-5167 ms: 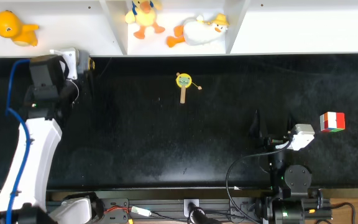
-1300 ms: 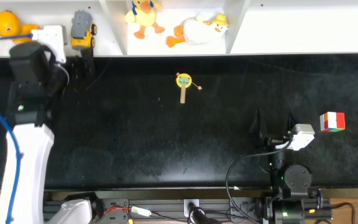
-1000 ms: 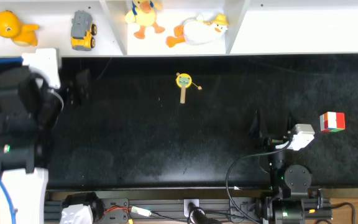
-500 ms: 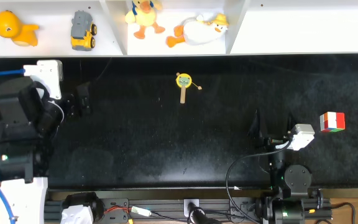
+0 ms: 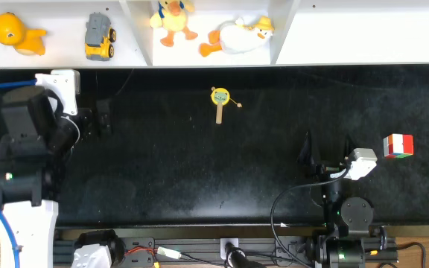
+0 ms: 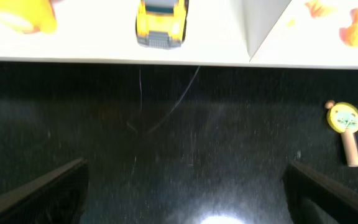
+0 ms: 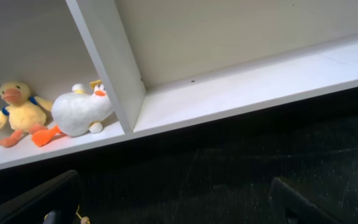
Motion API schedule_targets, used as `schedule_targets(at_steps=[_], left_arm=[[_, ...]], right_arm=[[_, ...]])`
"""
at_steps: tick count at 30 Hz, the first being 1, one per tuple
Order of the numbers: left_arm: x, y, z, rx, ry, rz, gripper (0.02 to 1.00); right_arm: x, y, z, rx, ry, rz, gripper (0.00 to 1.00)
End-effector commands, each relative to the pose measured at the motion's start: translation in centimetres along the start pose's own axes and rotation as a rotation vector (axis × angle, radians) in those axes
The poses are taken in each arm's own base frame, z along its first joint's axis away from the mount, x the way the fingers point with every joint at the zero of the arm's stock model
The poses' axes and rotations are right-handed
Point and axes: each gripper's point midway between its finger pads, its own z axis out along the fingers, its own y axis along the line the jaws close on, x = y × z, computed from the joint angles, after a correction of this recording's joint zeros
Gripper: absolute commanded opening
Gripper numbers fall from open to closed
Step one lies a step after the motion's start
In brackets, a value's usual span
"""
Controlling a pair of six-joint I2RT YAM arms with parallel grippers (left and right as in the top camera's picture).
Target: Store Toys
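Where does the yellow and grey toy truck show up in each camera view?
Top view: toy truck in the shelf's left compartment, beside the orange duck.
Left wrist view: toy truck on the shelf, between the orange duck and the divider.
Right wrist view: not in it.
Shared landmark: the white shelf meeting the black mat.

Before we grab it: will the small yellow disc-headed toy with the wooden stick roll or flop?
The yellow disc-headed toy looks rigid and probably light. Its round wooden stick may roll or pivot on the black mat if nudged. Its side bead seems tethered, so may swing.
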Motion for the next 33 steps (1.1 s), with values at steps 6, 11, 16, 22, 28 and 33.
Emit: schedule_targets(at_steps=[6,11,16,22,28,33], left_arm=[[3.2,-0.8,-1.4,0.025,-0.349,0.045,0.998],[6.3,-0.8,-1.3,0.037,-0.498,0.009,0.998],[8.7,-0.7,-0.9,0.05,-0.579,-0.022,0.998],[9.7,-0.2,0.7,0.024,-0.615,-0.025,0.998],[9.6,0.0,1.2,0.012,-0.659,-0.025,0.998],[9.6,0.0,1.2,0.014,-0.659,-0.024,0.998]], right_arm=[[0.4,0.0,0.0,-0.002,0.002,-0.003,0.996],[0.4,0.0,0.0,-0.002,0.002,-0.003,0.996],[0.4,0.0,0.0,-0.002,0.002,-0.003,0.993],[0.4,0.0,0.0,-0.002,0.002,-0.003,0.996],[0.4,0.0,0.0,-0.002,0.002,-0.003,0.993],[0.4,0.0,0.0,-0.002,0.002,-0.003,0.996]])
